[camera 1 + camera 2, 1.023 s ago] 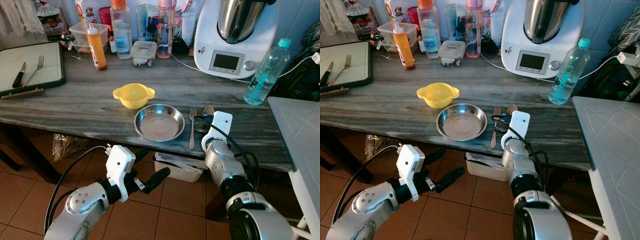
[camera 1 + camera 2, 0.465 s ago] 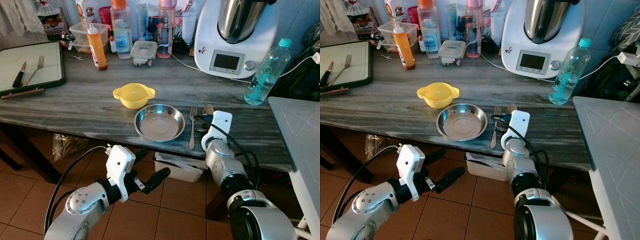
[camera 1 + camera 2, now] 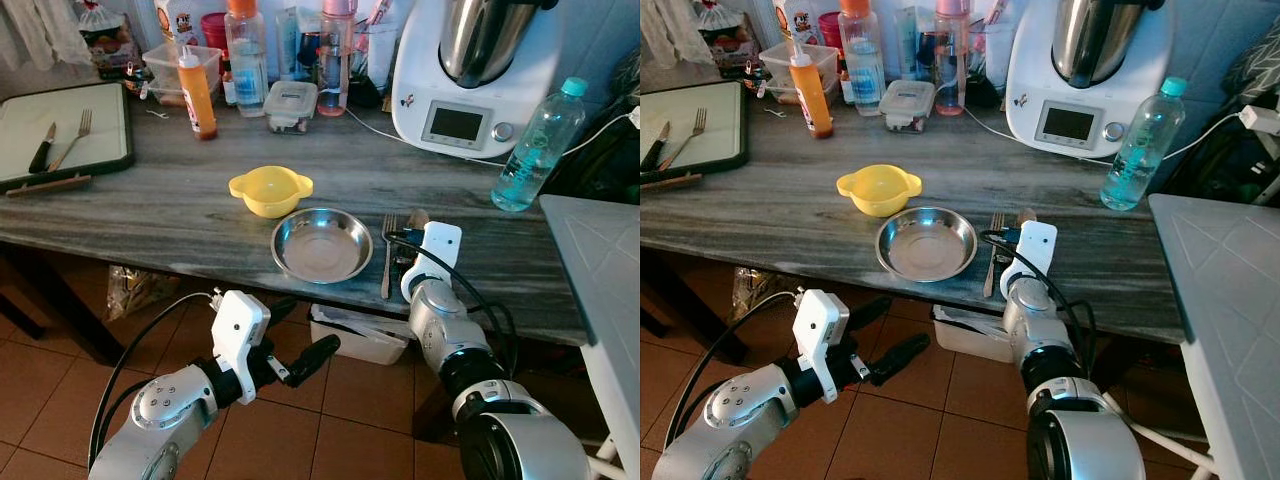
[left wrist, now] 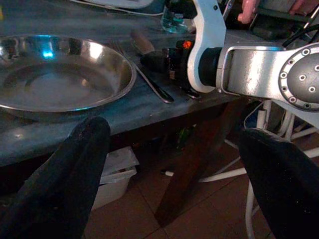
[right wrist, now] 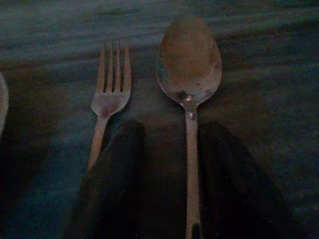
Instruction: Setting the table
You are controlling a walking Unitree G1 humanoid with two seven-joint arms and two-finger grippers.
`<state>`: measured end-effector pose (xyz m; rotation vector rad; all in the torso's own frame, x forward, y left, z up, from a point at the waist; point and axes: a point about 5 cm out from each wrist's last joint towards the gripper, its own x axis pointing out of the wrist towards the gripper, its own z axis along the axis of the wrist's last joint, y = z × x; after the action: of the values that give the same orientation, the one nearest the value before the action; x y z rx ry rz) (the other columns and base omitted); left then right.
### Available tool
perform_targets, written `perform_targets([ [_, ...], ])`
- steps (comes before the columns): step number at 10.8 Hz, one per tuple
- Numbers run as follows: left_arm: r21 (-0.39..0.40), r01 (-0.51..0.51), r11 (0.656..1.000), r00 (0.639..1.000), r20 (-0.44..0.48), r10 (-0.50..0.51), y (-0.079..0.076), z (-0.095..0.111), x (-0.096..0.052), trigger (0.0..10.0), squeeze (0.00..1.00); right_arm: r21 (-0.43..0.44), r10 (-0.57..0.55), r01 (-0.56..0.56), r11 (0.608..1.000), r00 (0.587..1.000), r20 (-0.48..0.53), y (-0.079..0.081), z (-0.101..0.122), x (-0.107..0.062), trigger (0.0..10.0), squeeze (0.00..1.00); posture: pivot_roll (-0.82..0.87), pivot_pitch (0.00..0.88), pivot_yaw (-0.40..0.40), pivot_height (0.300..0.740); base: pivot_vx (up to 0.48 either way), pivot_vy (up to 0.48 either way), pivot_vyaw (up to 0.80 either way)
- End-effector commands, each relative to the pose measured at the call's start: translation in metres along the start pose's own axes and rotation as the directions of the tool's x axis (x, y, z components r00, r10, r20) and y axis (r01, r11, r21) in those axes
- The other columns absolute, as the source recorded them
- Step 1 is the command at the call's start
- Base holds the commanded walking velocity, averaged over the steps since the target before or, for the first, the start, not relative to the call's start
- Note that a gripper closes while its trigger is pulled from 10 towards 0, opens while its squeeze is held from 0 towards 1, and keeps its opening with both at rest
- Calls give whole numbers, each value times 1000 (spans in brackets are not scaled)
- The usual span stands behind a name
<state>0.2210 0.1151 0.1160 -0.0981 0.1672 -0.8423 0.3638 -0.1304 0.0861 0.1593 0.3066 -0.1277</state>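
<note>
As before, right claw [image 5: 192, 164] astride spoon [image 5: 189, 62] handle, unmoved.

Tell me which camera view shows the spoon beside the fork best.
The right wrist view: the spoon lies full-length, bowl up, beside the fork, its handle between the right tool's fingers. In the eye views the right arm hides all but its tip. The left wrist view shows it sidelong to the right of the steel plate.

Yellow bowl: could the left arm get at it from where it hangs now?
Probably not as it stands: the left gripper hangs in front of the table edge, jaws open, while the yellow bowl sits on top beyond the steel plate. It must move forward first.
</note>
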Motion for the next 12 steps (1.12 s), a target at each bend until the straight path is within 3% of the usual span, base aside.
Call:
perform_targets([
  [1, 1, -12, 1000, 1000, 0, 12, 2, 0, 0, 10000, 0, -1, -29, 29, 1000, 996, -79, -7, -17, -1, 10000, 1000, 173, 72, -27, 740, 0, 0, 0],
  [6, -7, -20, 1000, 1000, 5, 20, 4, 0, 1, 10000, 0, -93, -14, 20, 995, 998, 58, -6, 1, -1, 10000, 1000, 172, 61, -25, 740, 0, 0, 0],
  [12, -12, -21, 1000, 1000, 11, 21, 2, 1, 1, 10000, 0, -117, 19, 1, 993, 986, 167, -7, 10, -7, 10000, 1000, 171, 62, -25, 740, 0, 0, 0],
])
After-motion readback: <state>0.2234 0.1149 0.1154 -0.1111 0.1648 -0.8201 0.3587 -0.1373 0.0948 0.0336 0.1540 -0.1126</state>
